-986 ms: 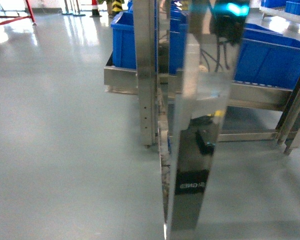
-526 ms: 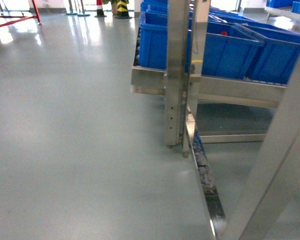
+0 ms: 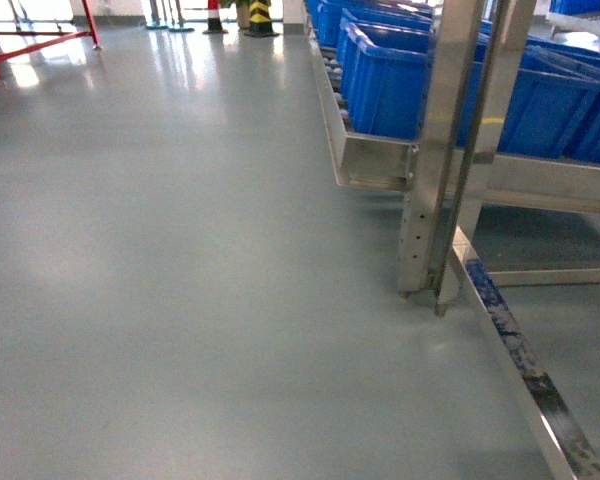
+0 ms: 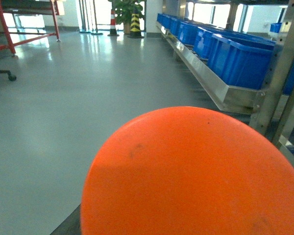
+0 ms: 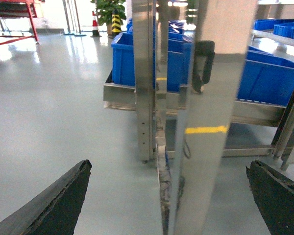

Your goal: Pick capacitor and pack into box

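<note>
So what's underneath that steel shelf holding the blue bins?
Under the steel shelf carrying the blue bins is open space, a lower rail and grey floor. The bins' contents are hidden by their walls.

The right claw stands wide open, its dark fingers splayed at the frame's lower corners.

Glossy grey floor, steel rack holding blue bins, bright windows behind.
</note>
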`<state>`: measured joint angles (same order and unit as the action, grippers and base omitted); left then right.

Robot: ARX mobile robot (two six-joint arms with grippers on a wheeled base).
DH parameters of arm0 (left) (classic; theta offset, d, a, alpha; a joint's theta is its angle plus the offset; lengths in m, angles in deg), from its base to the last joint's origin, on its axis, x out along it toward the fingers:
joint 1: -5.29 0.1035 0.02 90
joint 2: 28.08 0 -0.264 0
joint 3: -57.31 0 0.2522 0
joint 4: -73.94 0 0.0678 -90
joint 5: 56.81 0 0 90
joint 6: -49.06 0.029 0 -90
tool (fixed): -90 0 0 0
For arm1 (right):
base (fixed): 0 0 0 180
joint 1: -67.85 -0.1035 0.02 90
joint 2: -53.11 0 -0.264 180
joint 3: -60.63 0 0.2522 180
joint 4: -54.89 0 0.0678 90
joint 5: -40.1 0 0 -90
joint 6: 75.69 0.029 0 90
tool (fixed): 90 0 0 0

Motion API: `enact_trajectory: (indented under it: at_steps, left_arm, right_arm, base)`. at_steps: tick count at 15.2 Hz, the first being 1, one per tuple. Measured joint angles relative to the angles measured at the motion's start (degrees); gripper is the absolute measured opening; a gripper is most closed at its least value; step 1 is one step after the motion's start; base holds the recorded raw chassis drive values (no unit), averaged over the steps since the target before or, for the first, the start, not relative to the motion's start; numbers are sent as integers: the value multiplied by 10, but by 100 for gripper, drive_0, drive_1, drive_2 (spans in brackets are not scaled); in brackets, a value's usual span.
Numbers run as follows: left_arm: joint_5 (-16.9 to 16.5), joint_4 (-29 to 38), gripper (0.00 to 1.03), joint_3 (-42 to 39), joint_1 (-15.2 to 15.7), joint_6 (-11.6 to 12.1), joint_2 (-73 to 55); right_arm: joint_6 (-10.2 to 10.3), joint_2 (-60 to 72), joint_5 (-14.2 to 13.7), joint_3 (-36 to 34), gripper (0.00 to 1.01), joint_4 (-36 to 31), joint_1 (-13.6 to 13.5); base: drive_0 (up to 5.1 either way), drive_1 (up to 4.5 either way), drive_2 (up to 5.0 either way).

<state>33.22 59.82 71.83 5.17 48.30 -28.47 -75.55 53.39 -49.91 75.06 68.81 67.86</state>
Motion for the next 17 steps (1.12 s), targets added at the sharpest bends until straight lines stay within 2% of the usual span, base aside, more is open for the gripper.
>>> enact_trajectory:
  at_steps: [17]
  left_arm:
    - [-1, 0, 44, 0, 0, 0, 0]
  right_arm:
    - [0, 0, 0, 0, 98, 2, 0]
  base:
    - [0, 0, 0]
